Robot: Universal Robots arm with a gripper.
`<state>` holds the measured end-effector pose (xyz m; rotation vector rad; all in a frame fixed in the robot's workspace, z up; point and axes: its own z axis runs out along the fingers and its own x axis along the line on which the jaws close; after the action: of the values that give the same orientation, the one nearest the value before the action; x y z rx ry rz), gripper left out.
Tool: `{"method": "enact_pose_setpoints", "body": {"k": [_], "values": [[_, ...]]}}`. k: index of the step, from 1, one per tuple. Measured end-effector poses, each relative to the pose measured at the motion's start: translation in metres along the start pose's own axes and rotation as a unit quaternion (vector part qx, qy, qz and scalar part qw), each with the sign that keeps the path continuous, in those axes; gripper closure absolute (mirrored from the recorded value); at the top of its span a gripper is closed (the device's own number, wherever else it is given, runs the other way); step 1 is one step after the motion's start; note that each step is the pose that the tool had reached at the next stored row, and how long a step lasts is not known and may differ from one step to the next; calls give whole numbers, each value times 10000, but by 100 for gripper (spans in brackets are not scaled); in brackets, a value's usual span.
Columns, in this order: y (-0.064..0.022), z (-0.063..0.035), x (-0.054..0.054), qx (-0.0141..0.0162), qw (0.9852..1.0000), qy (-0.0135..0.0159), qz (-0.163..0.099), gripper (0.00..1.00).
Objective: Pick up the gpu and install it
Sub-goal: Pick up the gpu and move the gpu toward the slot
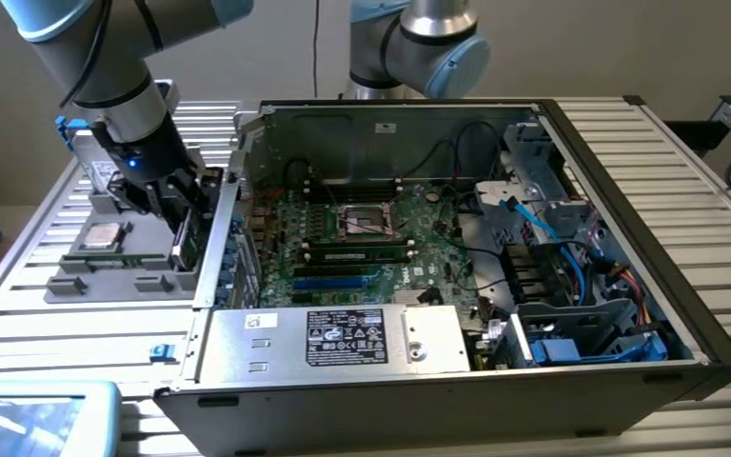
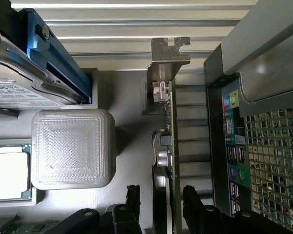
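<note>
In the exterior view, we see the end effector [image 1: 172,205] low over a grey holder tray [image 1: 73,286] on the slatted counter [image 1: 35,333]. The tray sits just beside the open computer case [image 1: 404,414], on the exterior view's left. The gpu [image 1: 187,243] stands on edge in that tray, under the end effector.

In the wrist view, we see the gpu [image 2: 167,146] edge-on, with its silver bracket [image 2: 167,56] at the far end. The end effector [image 2: 161,192] has its fingers [image 2: 133,195] apart, one on each side of the card and not clamped on it.
</note>
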<state>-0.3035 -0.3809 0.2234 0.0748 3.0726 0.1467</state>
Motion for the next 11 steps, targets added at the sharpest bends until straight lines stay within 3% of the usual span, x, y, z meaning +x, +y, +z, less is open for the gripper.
{"method": "enact_pose_setpoints", "body": {"k": [11], "values": [[-1,13,1,-2,10000,4,-38,53]]}}
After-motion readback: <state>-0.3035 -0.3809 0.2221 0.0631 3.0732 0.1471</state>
